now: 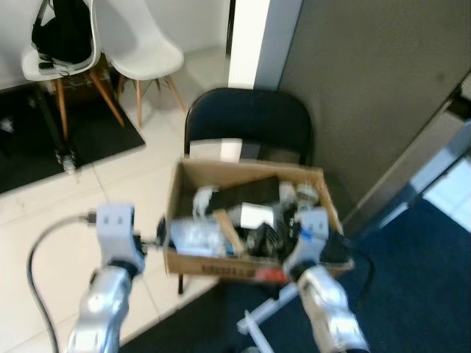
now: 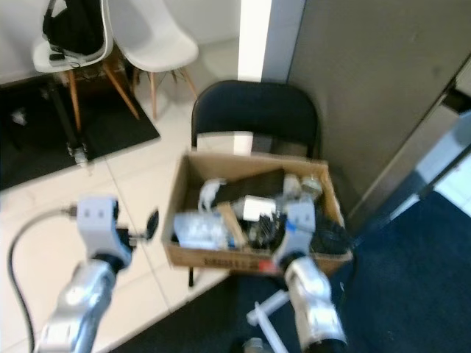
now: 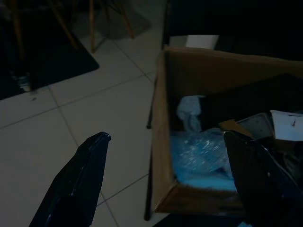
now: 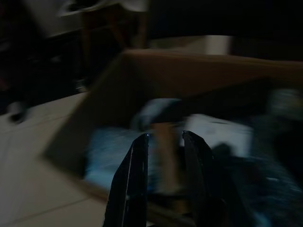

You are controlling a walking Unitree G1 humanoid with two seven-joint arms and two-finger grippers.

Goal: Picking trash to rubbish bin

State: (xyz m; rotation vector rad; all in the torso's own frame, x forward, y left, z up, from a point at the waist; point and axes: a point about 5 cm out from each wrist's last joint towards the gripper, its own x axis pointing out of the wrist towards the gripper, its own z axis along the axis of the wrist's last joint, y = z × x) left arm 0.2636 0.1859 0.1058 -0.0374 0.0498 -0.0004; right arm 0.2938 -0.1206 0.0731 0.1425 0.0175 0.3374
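A cardboard box [image 1: 246,170] stands on the seat of a black folding chair [image 1: 250,118]. It holds trash: a crumpled blue-white plastic wrap [image 1: 193,237], a white paper [image 1: 254,215], a black sheet [image 1: 246,193] and a brown cardboard strip [image 1: 228,232]. My left gripper [image 3: 165,137] is open wide at the box's left wall, one finger [image 3: 78,184] outside over the tiles and the other over the trash. My right gripper [image 4: 165,137] hovers over the box's front right part. Its fingers [image 4: 135,179] stand a narrow gap apart with nothing between them.
Two white shell chairs [image 1: 140,44] stand at the back left, one with a black bag [image 1: 62,29], beside a dark mat [image 1: 44,147]. A grey partition [image 1: 368,88] rises right of the box. Blue carpet [image 1: 427,279] and white tape strips [image 1: 261,316] lie below.
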